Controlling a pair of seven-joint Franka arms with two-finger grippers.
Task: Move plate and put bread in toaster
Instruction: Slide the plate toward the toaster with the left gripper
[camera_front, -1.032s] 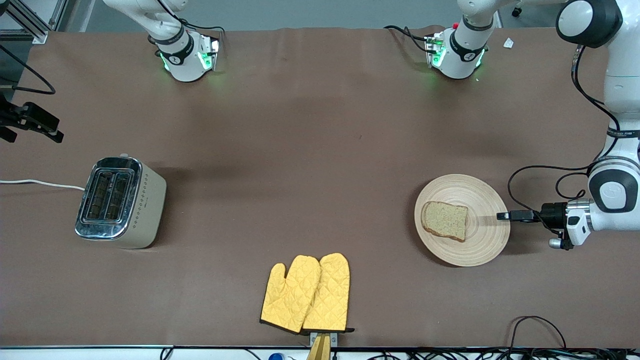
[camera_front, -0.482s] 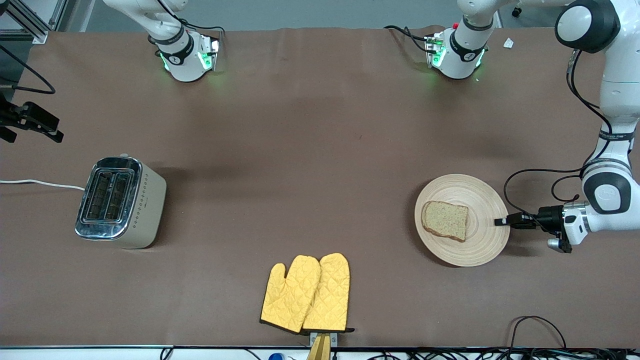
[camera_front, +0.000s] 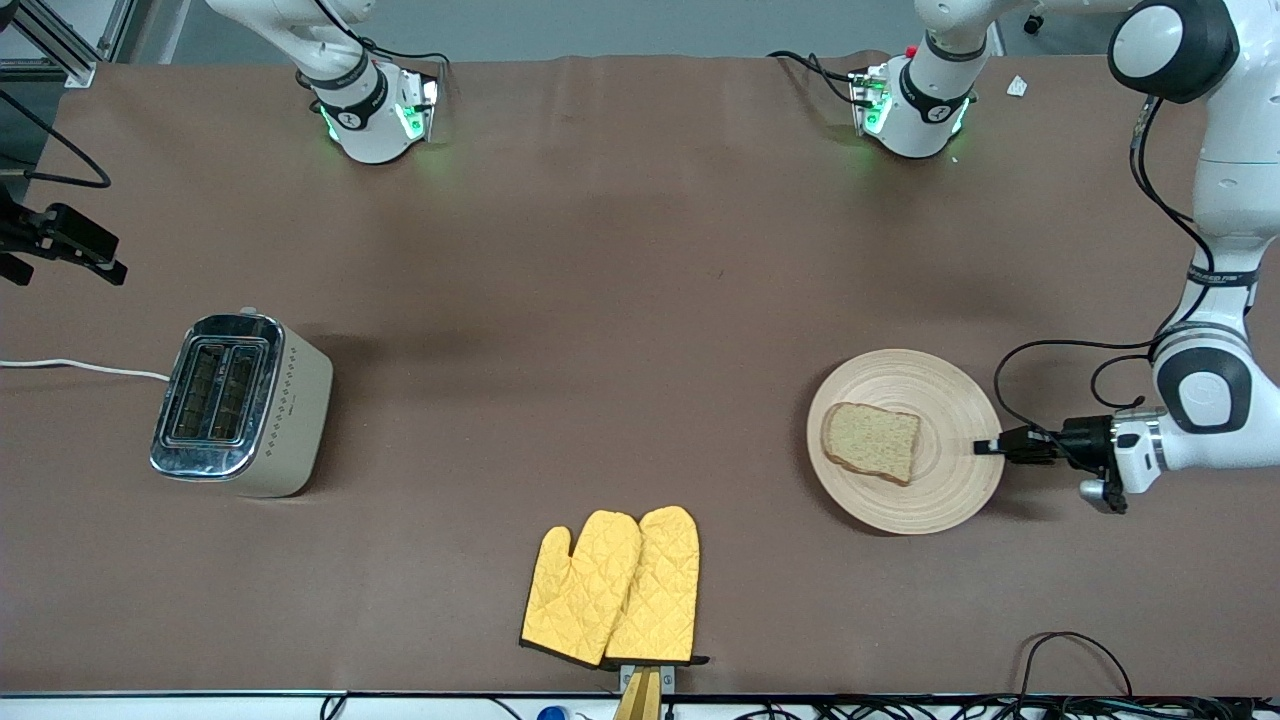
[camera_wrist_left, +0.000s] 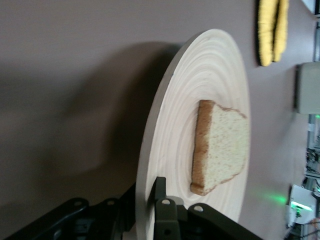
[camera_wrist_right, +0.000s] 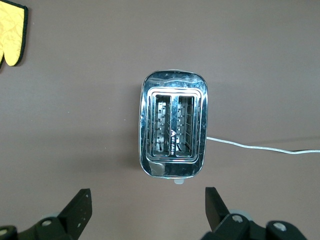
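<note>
plate (camera_front: 905, 441): round, shallow, light tan wood look with ring grain, sitting toward the left arm's end of the table; one edge is pinched between black gripper fingers
bread (camera_front: 871, 442): single squarish slice, speckled brown with darker crust, lying flat on the plate, a bit off-center
toaster (camera_front: 238, 403): boxy two-slot, cream sides with little diamond dots, shiny chrome top, both slots empty, white cord trailing off, toward the right arm's end, well apart from the plate

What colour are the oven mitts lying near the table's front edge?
Bright yellow quilted fabric with dark edging: the oven mitts show best in the front view.
</note>
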